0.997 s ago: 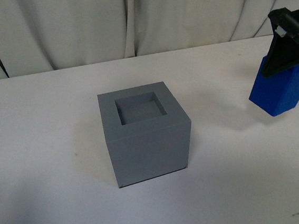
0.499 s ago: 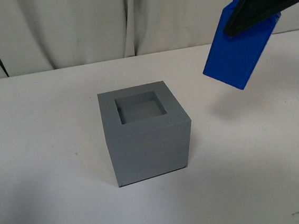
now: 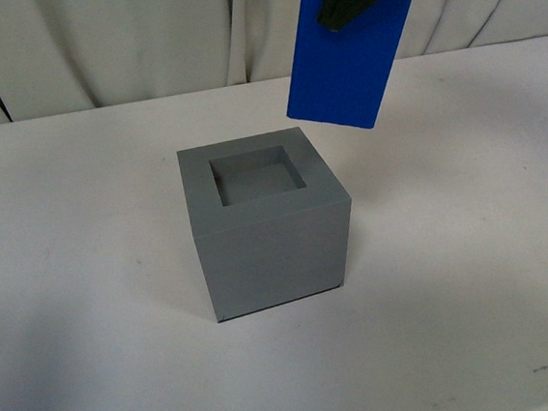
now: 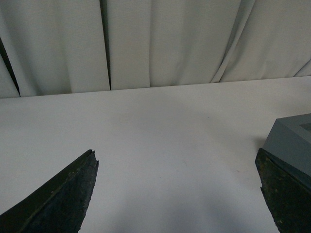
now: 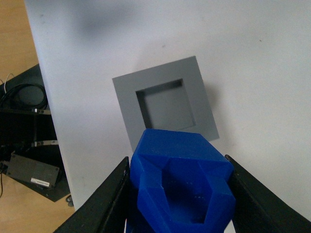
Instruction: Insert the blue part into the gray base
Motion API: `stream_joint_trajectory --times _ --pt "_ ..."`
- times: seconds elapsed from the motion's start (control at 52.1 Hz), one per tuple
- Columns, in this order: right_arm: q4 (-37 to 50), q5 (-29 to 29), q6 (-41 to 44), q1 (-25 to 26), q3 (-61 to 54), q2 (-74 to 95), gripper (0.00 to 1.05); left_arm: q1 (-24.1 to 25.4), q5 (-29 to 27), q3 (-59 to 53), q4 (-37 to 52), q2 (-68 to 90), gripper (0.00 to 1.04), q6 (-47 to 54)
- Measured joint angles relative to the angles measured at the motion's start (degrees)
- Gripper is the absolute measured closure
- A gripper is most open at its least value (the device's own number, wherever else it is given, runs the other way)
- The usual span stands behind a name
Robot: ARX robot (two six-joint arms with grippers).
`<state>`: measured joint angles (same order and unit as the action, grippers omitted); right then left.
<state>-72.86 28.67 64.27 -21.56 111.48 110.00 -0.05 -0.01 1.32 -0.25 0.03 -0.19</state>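
The gray base (image 3: 264, 224) stands on the white table, its square hole facing up; it also shows in the right wrist view (image 5: 165, 104) and, as a corner, in the left wrist view (image 4: 291, 143). My right gripper (image 5: 181, 194) is shut on the blue part (image 3: 351, 52), held in the air, slightly tilted, above and to the right of the base, behind its far right corner. In the right wrist view the blue part (image 5: 182, 182) sits between the black fingers (image 5: 104, 204). My left gripper (image 4: 177, 194) is open and empty over bare table, left of the base.
The white table (image 3: 472, 245) runs back to a pale curtain (image 3: 142, 43). In the right wrist view the table's edge (image 5: 46, 97) shows, with a wooden floor and black equipment with cables (image 5: 24, 126) beyond it.
My right gripper has carried the blue part up and to the left, from low at the right side of the table to high near the base's far right corner. The base has not moved.
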Motion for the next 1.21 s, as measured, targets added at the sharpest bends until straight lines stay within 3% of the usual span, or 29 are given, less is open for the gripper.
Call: stream_joint_trajectory --times 0.422,1.208 --pt "0.9 -2.9 3.1 -5.2 -0.2 0.9 0.57 0.0 0.0 0.0 0.0 0.0 0.06 0.0" --pt "1.4 -2.2 4.1 -6.8 5.9 8.5 0.57 0.0 0.0 0.0 0.0 0.0 0.06 0.0"
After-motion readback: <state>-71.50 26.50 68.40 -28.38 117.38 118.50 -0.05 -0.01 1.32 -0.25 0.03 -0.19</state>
